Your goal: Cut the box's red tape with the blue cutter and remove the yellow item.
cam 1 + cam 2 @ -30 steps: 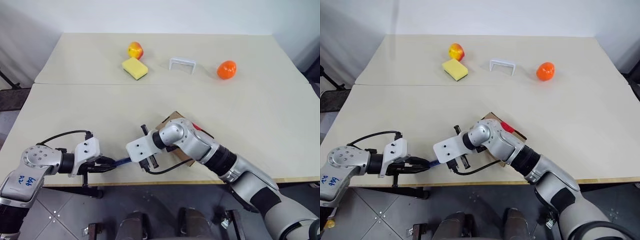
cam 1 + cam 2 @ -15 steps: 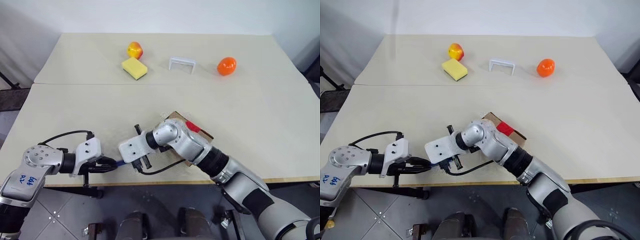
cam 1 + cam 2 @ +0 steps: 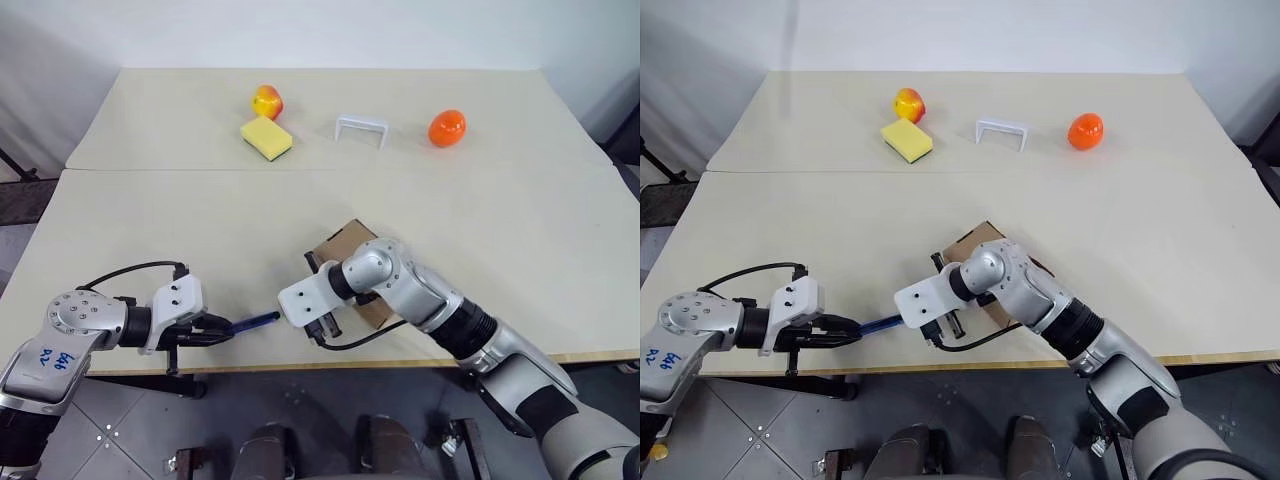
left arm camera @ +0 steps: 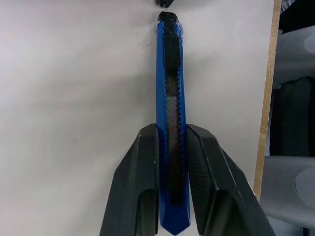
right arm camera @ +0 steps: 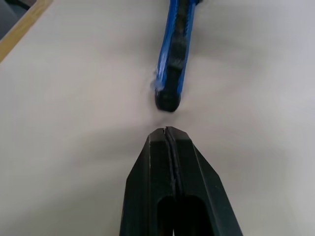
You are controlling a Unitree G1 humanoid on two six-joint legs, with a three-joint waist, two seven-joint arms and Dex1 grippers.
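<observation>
My left gripper is shut on the blue cutter, which lies low over the table near its front edge and points right. My right gripper is shut with nothing in it, its tips a short gap from the cutter's dark end. The brown box sits just behind the right wrist, and the right arm covers most of it. The red tape is hidden behind that arm. The yellow item is in view at the back of the table.
At the back of the table lie a yellow-red apple, a yellow sponge, a small white bracket and an orange fruit. The table's front edge runs close under both grippers.
The right gripper slid left up to the cutter's tip, then drew back right, leaving a gap. Its arm now covers the red tape. The left gripper and cutter stayed put.
</observation>
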